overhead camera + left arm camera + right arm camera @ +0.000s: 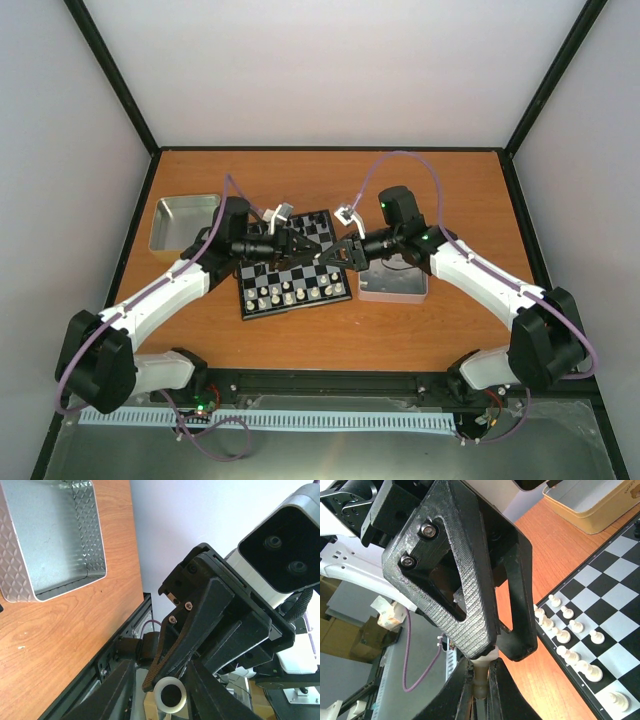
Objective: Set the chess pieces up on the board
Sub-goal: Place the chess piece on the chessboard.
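Note:
My two grippers meet above the board, a black and silver checkered square in the middle of the table. My right gripper is shut on the stem of a cream chess piece. The piece's round base faces the left wrist camera. My left gripper has its fingers on both sides of that base, still closing on it in the right wrist view. Several cream pieces stand in two rows along the board's near edge.
A silver tray lies at the left of the table. A flat tin lies under the right arm, just right of the board. Black pieces stand at the board's far side. The black frame rail runs along the near edge.

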